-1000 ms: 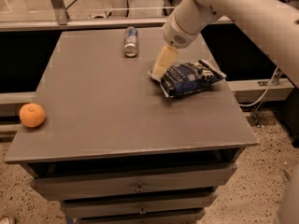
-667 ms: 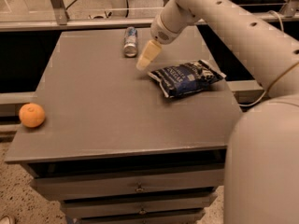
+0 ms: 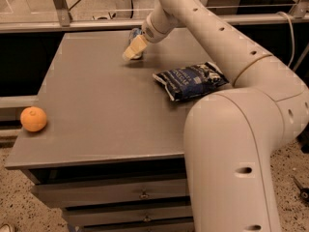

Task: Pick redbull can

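The redbull can (image 3: 134,33) lies on its side near the far edge of the grey table (image 3: 96,105). Only its far end and part of its near end show; the rest is hidden behind my gripper. My gripper (image 3: 132,51), with cream-coloured fingers, hangs down right over the near part of the can, at or just above the tabletop. The white arm reaches to it from the right foreground.
A dark blue crinkly snack bag (image 3: 190,80) lies to the right of the gripper. An orange fruit (image 3: 33,119) sits near the table's front left corner. Drawers (image 3: 140,197) are below the tabletop. A metal railing (image 3: 58,25) runs behind the table.
My gripper has moved left and away from the snack bag to the can, and now covers most of it. The arm fills more of the right foreground.
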Controlling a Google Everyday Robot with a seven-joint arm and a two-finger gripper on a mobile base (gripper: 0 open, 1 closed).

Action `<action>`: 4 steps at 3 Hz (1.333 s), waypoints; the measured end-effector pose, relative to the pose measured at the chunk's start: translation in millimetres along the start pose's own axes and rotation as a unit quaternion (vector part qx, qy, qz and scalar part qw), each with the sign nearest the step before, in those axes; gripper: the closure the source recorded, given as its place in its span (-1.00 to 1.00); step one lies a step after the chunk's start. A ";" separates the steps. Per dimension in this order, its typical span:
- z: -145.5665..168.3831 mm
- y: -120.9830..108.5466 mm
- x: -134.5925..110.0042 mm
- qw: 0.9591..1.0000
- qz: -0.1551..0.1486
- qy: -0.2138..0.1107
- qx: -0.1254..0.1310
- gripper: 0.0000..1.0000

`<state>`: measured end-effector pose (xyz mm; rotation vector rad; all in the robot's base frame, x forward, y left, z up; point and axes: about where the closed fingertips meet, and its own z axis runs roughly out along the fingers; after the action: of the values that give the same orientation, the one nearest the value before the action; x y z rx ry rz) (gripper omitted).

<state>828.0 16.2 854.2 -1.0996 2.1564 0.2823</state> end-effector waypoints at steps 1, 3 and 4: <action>13.0 0.7 -4.6 0.998 0.066 0.018 -0.002 -1.00; 25.4 19.6 -11.1 0.990 0.135 0.041 -0.017 -0.17; 14.6 31.6 -15.3 0.992 0.122 0.032 -0.027 0.30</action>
<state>816.6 52.2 850.1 -0.8847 2.3558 0.4231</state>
